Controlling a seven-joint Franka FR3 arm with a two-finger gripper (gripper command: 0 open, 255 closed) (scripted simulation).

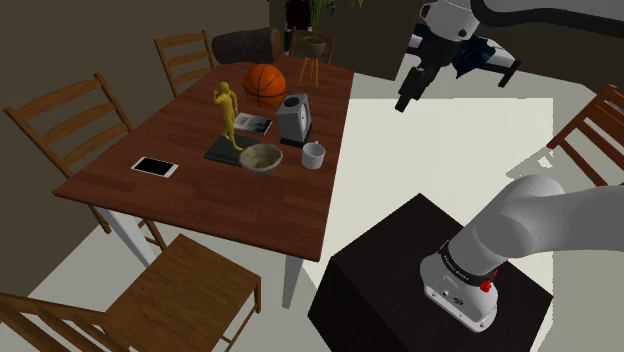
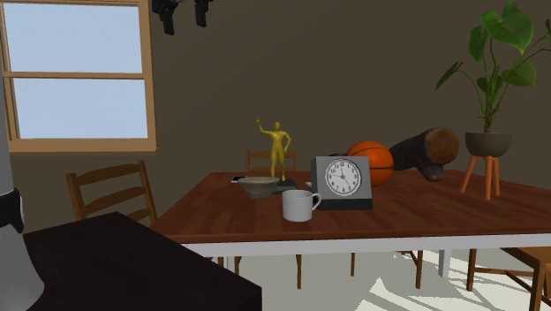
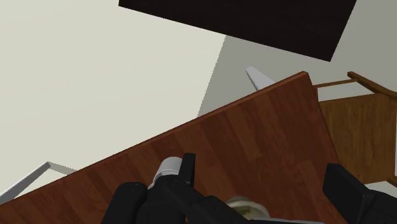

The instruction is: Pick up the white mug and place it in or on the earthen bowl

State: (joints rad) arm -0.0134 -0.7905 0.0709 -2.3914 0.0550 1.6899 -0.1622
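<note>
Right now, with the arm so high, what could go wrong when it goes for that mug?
Coming down, the open gripper might clip the clock standing close beside the white mug. A nudge could push the mug off the nearby table edge. Setting it in the bowl may topple the gold figurine beside it.

A grey clock (image 1: 294, 118) stands upright on the dark wooden table (image 1: 200, 200). In the shoulder view an orange basketball (image 1: 265, 82) lies just beyond the clock, a golden figurine (image 1: 227, 115) stands to the clock's left, and a white-framed phone (image 1: 155, 167) lies flat well to its lower left. A potted plant (image 1: 314, 45) on a small legged stand sits farther beyond the clock.
</note>
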